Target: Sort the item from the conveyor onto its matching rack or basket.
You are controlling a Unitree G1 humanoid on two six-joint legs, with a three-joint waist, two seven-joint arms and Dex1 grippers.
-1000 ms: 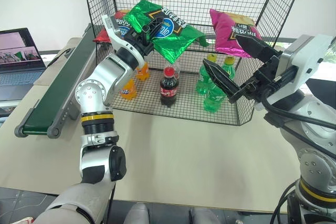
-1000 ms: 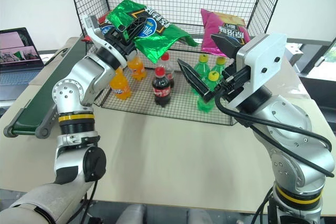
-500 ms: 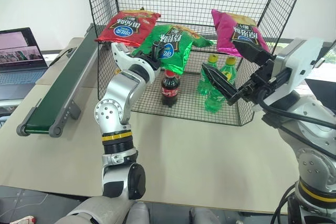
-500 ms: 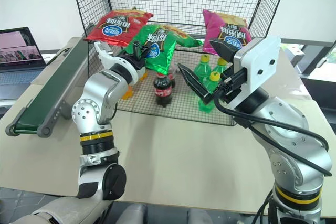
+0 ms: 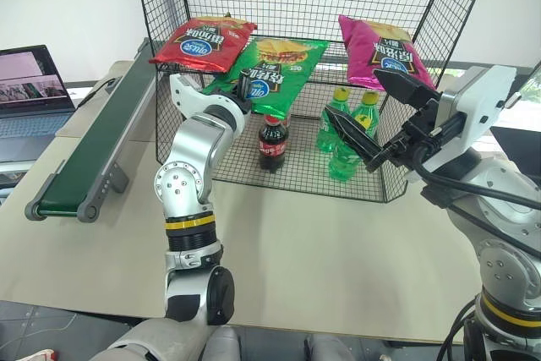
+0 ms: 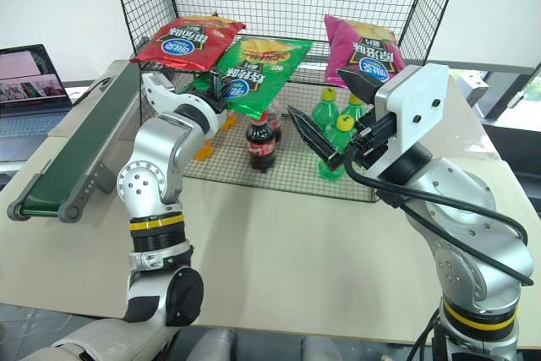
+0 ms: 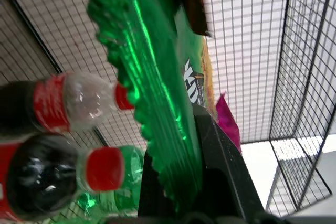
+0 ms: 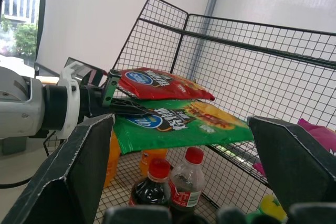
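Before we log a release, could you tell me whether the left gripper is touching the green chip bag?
Touching: the left wrist view shows the left gripper shut on the green chip bag.

Rack: a tall black wire-mesh rack [image 8: 247, 72] stood ahead.
Middle shelf: a green chip bag [image 8: 178, 124] lay flat, a red chip bag [image 8: 157, 83] overlapping its top.
Left gripper [image 8: 118, 107]: it was closed on the green bag's near edge.
Below: cola bottles [image 8: 157, 182] and an orange bottle [image 8: 111, 156] stood upright.
Right gripper [image 8: 184, 171]: its two dark fingers [image 8: 79, 171] were spread wide, holding nothing.
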